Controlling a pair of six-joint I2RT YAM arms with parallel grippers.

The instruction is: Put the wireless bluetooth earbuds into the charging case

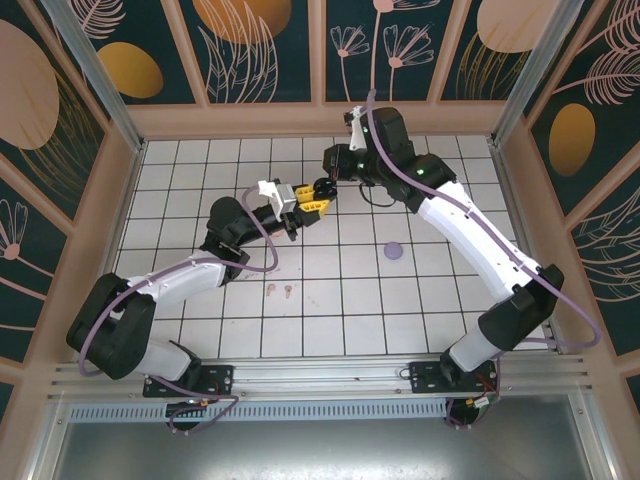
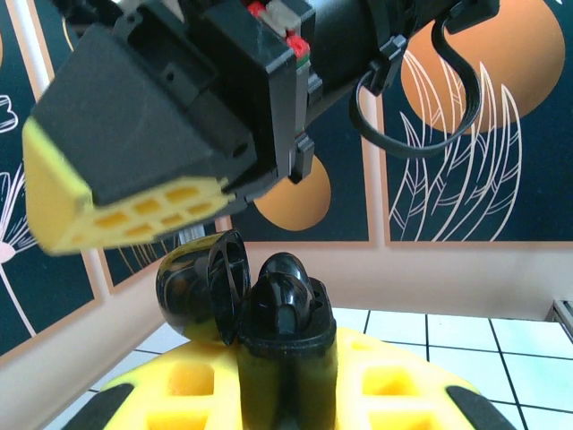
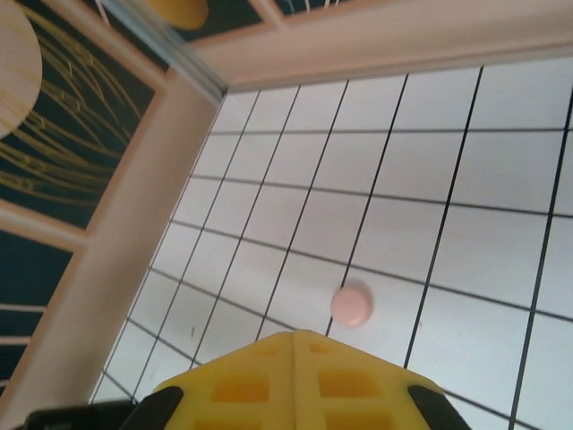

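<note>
The left gripper (image 1: 305,203) is clamped on a black case (image 2: 285,327) held in mid-air, and its wrist view makes plain that the lid (image 2: 201,278) is hinged open leftward. Near of it, two pink earbuds (image 1: 271,291) lie side by side on the tiles (image 1: 400,300), too small to tell how their stems run. The right gripper (image 1: 325,187) is closed; on what, if anything, I cannot tell. Its wrist view catches a pink disc (image 3: 351,305) on the floor.

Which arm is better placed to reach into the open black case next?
Probably right. The left hand grips the black case, lid open, so it is occupied; the right hand sits shut just above it.
</note>
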